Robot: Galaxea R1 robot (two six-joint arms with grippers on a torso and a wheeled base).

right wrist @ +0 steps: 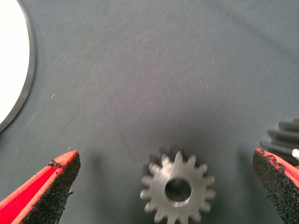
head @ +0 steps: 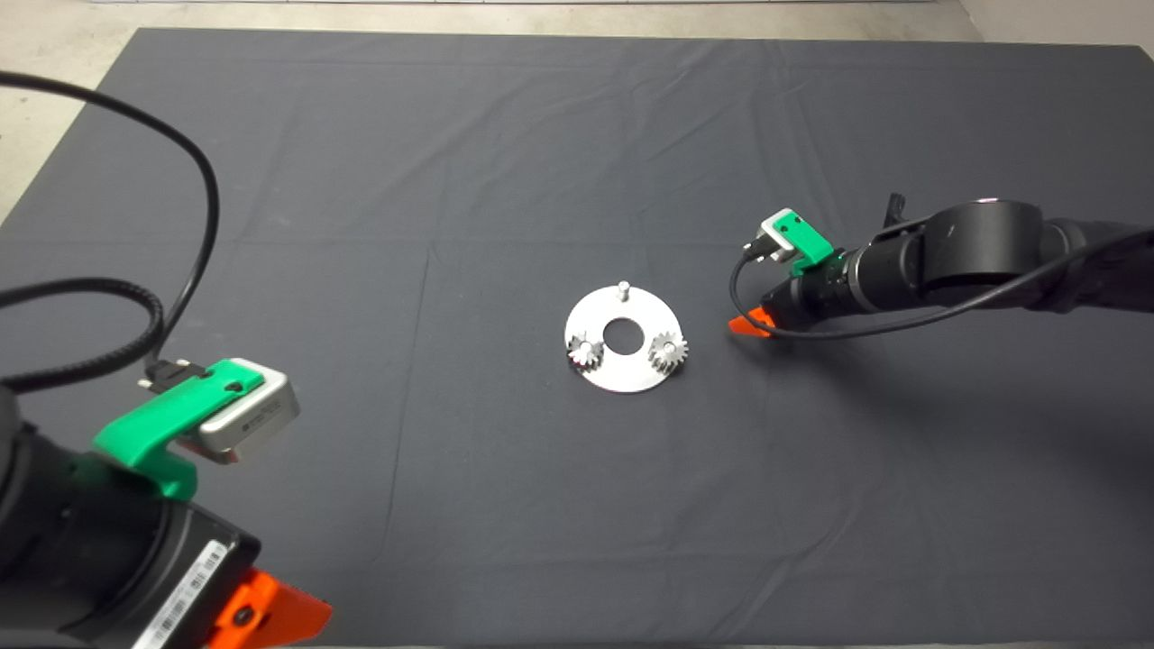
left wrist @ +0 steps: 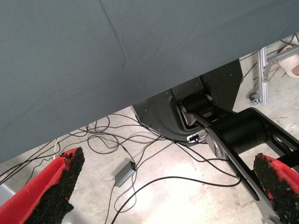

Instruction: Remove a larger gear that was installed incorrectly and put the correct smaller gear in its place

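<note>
In the right wrist view the smaller gear [right wrist: 177, 193], dull grey with short teeth and a round centre hole, lies flat on the mat. My right gripper [right wrist: 166, 158] is open, one finger on each side of it and apart from it. A taller gear with long dark-looking teeth [right wrist: 286, 136], which I take for the larger gear, shows beside one fingertip and is partly hidden by it. In the head view the right gripper [head: 753, 324] is low over the mat just right of the round silver plate [head: 622, 371]; both gears are hidden under it there.
The plate carries two small silver gears [head: 584, 351] [head: 668, 350] and one bare peg [head: 622, 288] at its far edge. Its rim [right wrist: 11, 60] shows in the right wrist view. My left gripper [head: 270, 617] is parked open at the lower left; its wrist view shows floor cables.
</note>
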